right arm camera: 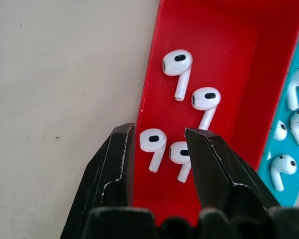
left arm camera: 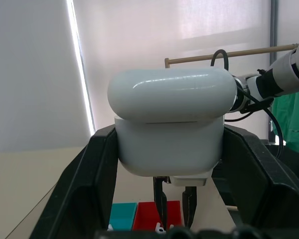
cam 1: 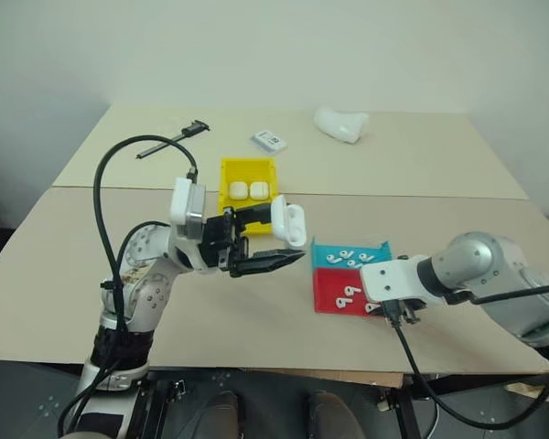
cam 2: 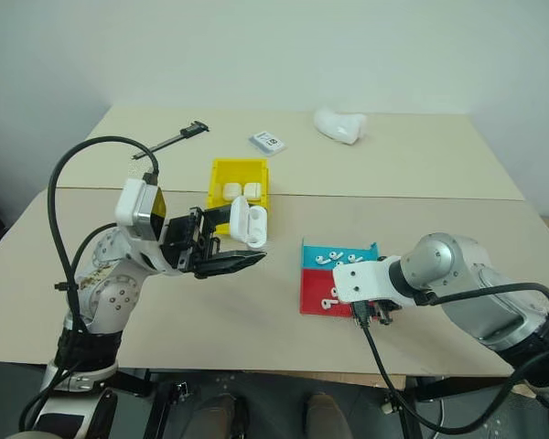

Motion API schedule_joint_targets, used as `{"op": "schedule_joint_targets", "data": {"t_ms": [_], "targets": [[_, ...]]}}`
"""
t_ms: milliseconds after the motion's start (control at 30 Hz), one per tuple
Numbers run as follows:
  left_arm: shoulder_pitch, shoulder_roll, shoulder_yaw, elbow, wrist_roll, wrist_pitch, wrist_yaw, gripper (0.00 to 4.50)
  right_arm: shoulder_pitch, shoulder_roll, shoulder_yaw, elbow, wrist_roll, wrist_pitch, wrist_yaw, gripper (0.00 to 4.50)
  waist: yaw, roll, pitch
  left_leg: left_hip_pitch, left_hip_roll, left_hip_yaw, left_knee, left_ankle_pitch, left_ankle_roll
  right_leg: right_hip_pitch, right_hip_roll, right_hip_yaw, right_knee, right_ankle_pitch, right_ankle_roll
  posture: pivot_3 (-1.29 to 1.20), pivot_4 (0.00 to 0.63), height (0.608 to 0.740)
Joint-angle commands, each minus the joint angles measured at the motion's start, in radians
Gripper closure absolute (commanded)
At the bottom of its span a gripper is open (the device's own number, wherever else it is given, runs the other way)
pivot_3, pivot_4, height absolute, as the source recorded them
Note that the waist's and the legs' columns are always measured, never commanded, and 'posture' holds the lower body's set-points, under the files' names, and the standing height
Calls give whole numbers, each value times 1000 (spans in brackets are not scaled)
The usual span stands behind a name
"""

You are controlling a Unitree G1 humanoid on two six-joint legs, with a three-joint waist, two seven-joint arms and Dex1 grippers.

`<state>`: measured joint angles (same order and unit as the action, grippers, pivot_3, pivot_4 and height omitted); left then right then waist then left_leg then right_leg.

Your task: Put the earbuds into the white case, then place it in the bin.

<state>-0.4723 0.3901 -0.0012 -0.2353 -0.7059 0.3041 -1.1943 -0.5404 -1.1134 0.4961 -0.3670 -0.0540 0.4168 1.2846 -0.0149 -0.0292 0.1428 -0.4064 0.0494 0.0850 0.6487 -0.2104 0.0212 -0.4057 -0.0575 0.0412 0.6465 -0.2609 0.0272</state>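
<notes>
My left gripper [cam 1: 288, 238] is shut on a white case [cam 1: 291, 222] and holds it above the table, in front of the yellow bin [cam 1: 247, 164]. In the left wrist view the case [left arm camera: 169, 129] sits between the two black fingers [left arm camera: 79, 189], its lid wide open. Two more white cases [cam 1: 248, 190] lie inside the bin. My right gripper [right arm camera: 159, 133] points down into the red tray [right arm camera: 229, 55], open, with one earbud [right arm camera: 153, 141] lying between its fingertips. Three other earbuds [right arm camera: 178, 63] lie close by in that tray.
A teal tray [cam 1: 322, 251] with several earbuds adjoins the red tray [cam 1: 325, 285] on its far side. At the back of the table lie a lumpy white object [cam 1: 341, 123], a small card [cam 1: 269, 140] and a black tool [cam 1: 174, 139].
</notes>
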Motion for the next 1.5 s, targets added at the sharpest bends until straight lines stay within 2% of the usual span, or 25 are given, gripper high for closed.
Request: {"op": "schedule_joint_targets", "data": {"t_ms": [33, 300, 833, 933, 1000, 1267, 1400, 1467, 1500], "targets": [[0, 10, 5, -50, -10, -6, 14, 1708, -22, 13, -3, 43, -52, -110, 34, 2514, 1, 0, 0, 0, 0, 0, 0, 0, 0, 0, 0, 0, 0, 0, 0, 0, 150, 740], [12, 27, 6, -67, -6, -8, 29, 1708, -22, 57, -3, 116, -111, -199, 92, 2514, 2, 0, 0, 0, 0, 0, 0, 0, 0, 0, 0, 0, 0, 0, 0, 0, 150, 740], [33, 44, 6, -92, -14, -6, 51, 1708, 1, 100, -22, 159, -167, -227, 113, 2514, 1, 0, 0, 1, 0, 0, 0, 0, 0, 1, 0, 0, 0, 0, 0, 0, 150, 740], [32, 44, 5, -91, -13, -6, 50, 1708, 7, 99, -26, 154, -166, -225, 114, 3098, 1, 0, 0, 1, 0, 0, 0, 0, 0, 1, 0, 0, 0, 0, 0, 0, 150, 740], [33, 44, 5, -91, -15, -4, 50, 1708, 14, 99, -32, 148, -164, -219, 113, 3806, 1, 0, 0, 1, 0, 0, 0, 0, 0, 1, 0, 0, 0, 0, 0, 0, 150, 740], [29, 42, -2, -86, -20, 3, 45, 1708, 64, 99, -81, 92, -132, -177, 107, 3907, 2, 0, 0, 1, 0, 0, 0, 0, 0, 2, 0, 0, 0, 0, 0, 0, 150, 740], [24, 39, -4, -82, -26, 7, 40, 1708, 92, 101, -182, 13, -26, -64, 103, 3907, 2, 0, 0, 0, 0, 0, 0, 0, 0, 1, 0, 0, 0, 0, 0, 0, 150, 740], [24, 38, -6, -78, -27, 11, 39, 1708, 122, 119, -305, -40, 99, 7, 82, 3907, 2, 0, 0, 1, 0, 0, 0, 0, 0, 1, 0, 0, 0, 0, 0, 0, 150, 740], [22, 35, -10, -74, -21, 4, 36, 1708, 154, 151, -404, -70, 199, 41, 64, 3907, 3, 0, 0, 1, 0, 0, 0, 0, 0, 1, 0, 0, 0, 0, 0, 0, 150, 740]]}}
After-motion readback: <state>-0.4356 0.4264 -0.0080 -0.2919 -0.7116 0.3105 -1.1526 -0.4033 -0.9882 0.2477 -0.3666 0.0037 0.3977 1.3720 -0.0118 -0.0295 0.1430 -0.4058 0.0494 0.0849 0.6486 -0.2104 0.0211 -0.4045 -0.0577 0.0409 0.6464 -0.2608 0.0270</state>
